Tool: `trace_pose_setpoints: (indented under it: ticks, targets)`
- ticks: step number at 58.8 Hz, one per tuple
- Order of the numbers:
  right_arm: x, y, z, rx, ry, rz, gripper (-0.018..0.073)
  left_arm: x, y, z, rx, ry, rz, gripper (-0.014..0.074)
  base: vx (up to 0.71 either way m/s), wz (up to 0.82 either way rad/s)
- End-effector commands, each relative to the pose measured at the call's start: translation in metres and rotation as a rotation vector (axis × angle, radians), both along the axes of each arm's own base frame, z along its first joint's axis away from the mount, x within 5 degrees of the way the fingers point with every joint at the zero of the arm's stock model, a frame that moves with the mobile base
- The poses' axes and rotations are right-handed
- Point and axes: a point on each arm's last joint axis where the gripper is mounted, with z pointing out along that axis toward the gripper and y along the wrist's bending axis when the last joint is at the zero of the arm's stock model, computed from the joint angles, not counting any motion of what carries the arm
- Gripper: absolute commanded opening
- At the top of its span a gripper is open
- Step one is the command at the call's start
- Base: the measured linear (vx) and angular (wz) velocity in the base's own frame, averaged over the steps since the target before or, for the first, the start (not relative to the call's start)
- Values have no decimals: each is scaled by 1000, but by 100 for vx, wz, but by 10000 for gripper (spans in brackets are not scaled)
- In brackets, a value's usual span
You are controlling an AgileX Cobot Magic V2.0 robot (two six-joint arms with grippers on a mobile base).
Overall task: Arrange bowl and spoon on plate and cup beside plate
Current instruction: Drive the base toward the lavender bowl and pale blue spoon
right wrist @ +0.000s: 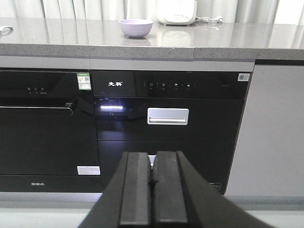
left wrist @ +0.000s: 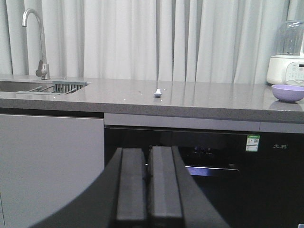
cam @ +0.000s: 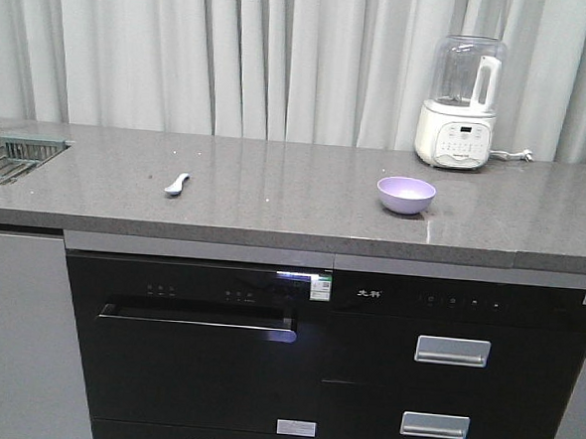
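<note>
**Both end effectors idle above counter level; plate and cup not located**

The counter (cam: 275, 194) is a long grey speckled stone slab, polished enough to show reflections. It sits over dark glossy appliance fronts (cam: 324, 361). A sink (cam: 8, 157) is let into its far left end. A cream jug appliance with a clear top (cam: 461, 105) stands at the back right.

The left end effector (left wrist: 147, 164) and the right end effector (right wrist: 153, 164) both hang in front of the cabinets, above the height of the counter top. Each has its jaws pressed together with nothing between them.

The bowl (cam: 406, 195) is small, round, matte lavender plastic. It sits upright on the right part of the counter, in front of the jug appliance. The spoon (cam: 177, 184) is short, pale and flat. It lies well apart from the bowl, to the left of centre. No plate or cup shows in any view.

Risks, as judged:
- With no plate in sight, nothing can be placed until one is found.
- An arm lowered too early from this height could strike the counter's front edge.
- The bowl looks light and could skid on the polished stone or tip under a rim pinch.
- The spoon lies low against the hard counter, so a grasp may scrape the surface, push it away or miss.
</note>
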Motion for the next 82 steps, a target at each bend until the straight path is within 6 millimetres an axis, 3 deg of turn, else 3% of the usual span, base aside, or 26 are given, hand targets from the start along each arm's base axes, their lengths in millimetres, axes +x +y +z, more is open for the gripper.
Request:
trace_pose_setpoints:
  ticks: [1, 82]
  targets:
    - [0, 0, 3, -18, -86, 3, -9, 0, 0, -1, -9, -63, -6, -6, 0, 0]
    - [0, 0, 3, -18, -86, 3, -9, 0, 0, -1, -9, -63, -6, -6, 3, -1]
